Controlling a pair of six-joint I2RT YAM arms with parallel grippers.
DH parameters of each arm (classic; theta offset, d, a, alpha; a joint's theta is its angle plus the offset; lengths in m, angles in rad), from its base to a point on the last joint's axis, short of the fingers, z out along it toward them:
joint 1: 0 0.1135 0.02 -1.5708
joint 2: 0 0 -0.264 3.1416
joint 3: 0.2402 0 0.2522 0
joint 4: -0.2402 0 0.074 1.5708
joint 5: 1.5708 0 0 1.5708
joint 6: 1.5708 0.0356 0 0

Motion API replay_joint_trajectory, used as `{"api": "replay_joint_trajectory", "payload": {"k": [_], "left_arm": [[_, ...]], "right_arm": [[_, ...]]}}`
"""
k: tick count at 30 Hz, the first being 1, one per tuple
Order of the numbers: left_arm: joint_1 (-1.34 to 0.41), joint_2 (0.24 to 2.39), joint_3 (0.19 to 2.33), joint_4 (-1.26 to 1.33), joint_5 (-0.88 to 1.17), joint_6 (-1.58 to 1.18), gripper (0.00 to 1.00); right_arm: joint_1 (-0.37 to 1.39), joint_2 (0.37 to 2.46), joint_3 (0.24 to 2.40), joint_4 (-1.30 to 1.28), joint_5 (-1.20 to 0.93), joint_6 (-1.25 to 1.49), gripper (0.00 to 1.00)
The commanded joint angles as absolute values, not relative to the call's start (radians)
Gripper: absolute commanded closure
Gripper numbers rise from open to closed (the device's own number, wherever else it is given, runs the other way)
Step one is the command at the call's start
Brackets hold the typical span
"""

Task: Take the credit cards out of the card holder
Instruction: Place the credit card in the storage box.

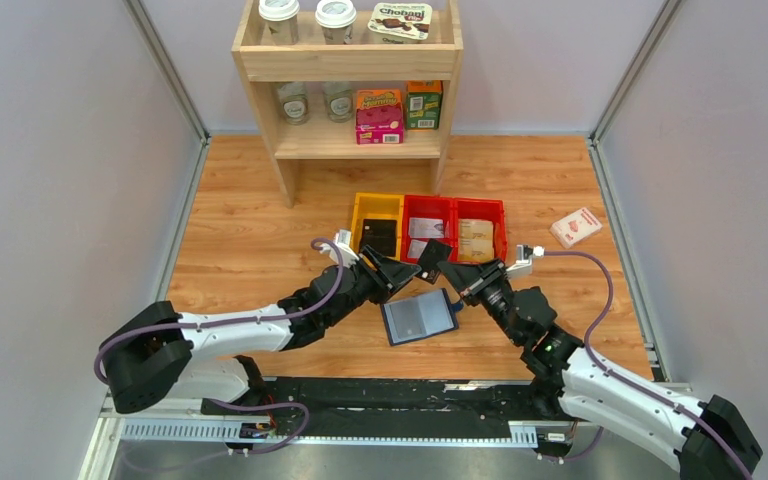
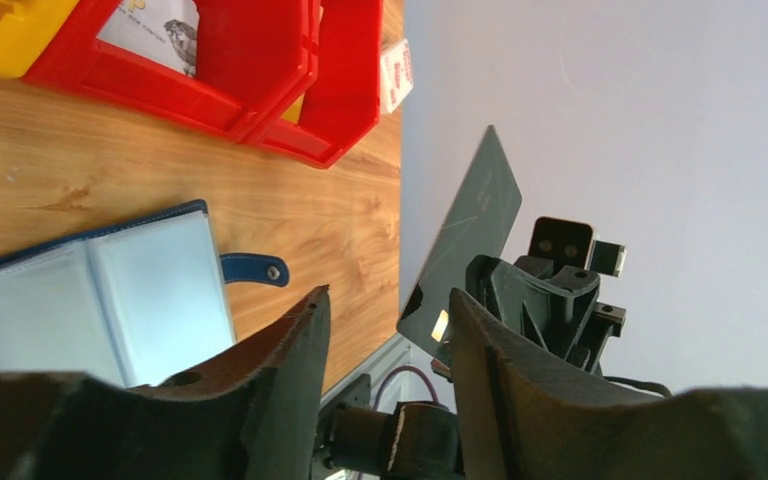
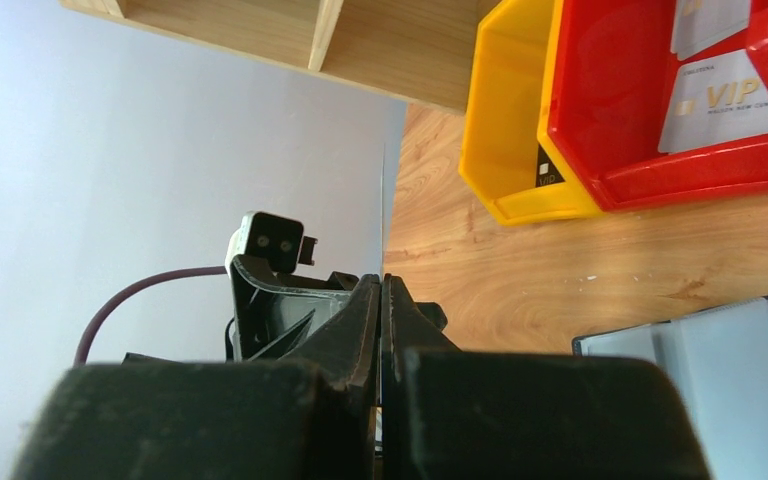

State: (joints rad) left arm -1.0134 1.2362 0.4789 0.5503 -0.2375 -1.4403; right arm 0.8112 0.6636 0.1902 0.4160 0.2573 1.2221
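L fingers (image 2: 295,350) apart | R fingers (image 3: 358,325) clamp credit card (image 2: 465,235) | yellow bin (image 1: 378,197) (black card (image 1: 378,237) inside)

I can read very little print from my remote station. In the overhead view, at twelve o'clock, a flat tub (image 1: 400,20) on top of the wooden shelf (image 1: 345,62) reads "Chobani" on its lid.

In the right wrist view, at two o'clock, a white card (image 3: 725,100) lying in the red bin (image 3: 610,100) reads "VIP" in large pale gold letters. The fine line beneath it is too small for me to read. Nearer one o'clock, a black credit card (image 3: 547,168) in the yellow bin (image 3: 505,120) bears a small light mark I cannot make out.

Overhead again, the labels on the pink box (image 1: 379,115) and the green box (image 1: 423,104) on the lower shelf are too blurred to read.
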Motion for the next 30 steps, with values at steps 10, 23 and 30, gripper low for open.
{"api": "replay_joint_trajectory", "payload": {"k": [10, 23, 30], "left_arm": [[-1.017, 1.267, 0.482, 0.787, -0.218, -1.466, 0.73], [-0.881, 1.126, 0.492, 0.447, -0.014, -1.255, 1.0], [-0.769, 1.114, 0.77, -0.111, 0.13, -0.778, 1.0]], "right_arm": [[0.819, 0.776, 0.233, 0.626, 0.156, 1.209, 1.0], [0.819, 0.661, 0.262, 0.346, 0.19, 1.088, 0.57], [0.819, 0.559, 0.337, 0.072, 0.242, 0.887, 0.41]]}}
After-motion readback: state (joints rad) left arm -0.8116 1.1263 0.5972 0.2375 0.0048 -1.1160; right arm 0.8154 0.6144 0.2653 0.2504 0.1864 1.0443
